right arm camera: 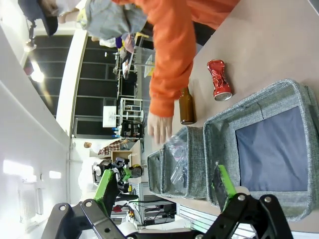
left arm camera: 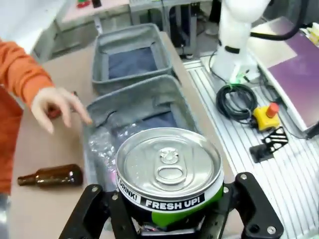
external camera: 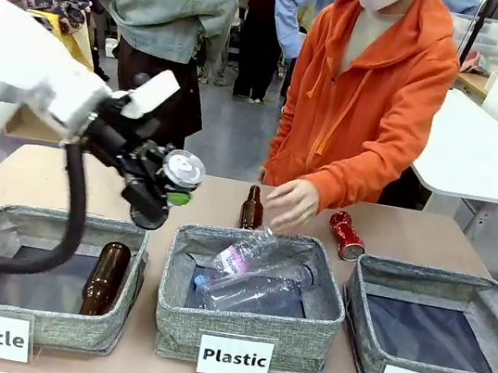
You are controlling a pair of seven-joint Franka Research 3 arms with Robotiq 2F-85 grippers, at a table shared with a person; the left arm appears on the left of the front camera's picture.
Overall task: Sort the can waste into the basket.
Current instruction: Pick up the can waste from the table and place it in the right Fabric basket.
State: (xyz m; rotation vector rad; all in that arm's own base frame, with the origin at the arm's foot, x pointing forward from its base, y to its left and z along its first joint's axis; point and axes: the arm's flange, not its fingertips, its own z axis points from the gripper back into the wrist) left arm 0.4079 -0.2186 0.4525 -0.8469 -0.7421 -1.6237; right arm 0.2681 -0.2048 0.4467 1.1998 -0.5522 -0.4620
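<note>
Cans first: we see the black can point(external camera: 182, 169) clenched in the left gripper point(external camera: 169, 186), lifted clear of the tabletop over the gap between the Bottle basket point(external camera: 38, 221) and the Plastic basket point(external camera: 247, 325). It is held roughly upright, its silver top facing up. In the left wrist view we look down on that same can point(left arm camera: 169, 164) squeezed between the fingers of the left gripper point(left arm camera: 169, 215), white print running round its rim.

We find the red can point(external camera: 347, 235) lying dented on the tabletop toward the far edge, just beside the far left corner of the Can basket point(external camera: 365, 349). That basket sits at the right end of the near edge, its dark floor showing. From the right wrist view we see the red can point(right arm camera: 219, 79) past the Can basket point(right arm camera: 249, 102), and the right gripper point(right arm camera: 164, 186) released, its fingers spread wide with nothing between them.

We note a person's hand point(external camera: 292, 202) hovering over the far rim of the Plastic basket, which holds clear plastic bottles point(external camera: 250, 276). A brown bottle point(external camera: 252, 210) lies on the tabletop just beside that hand, neck toward the far edge. Another brown bottle point(external camera: 106, 276) lies in the Bottle basket at the left end of the near edge.
</note>
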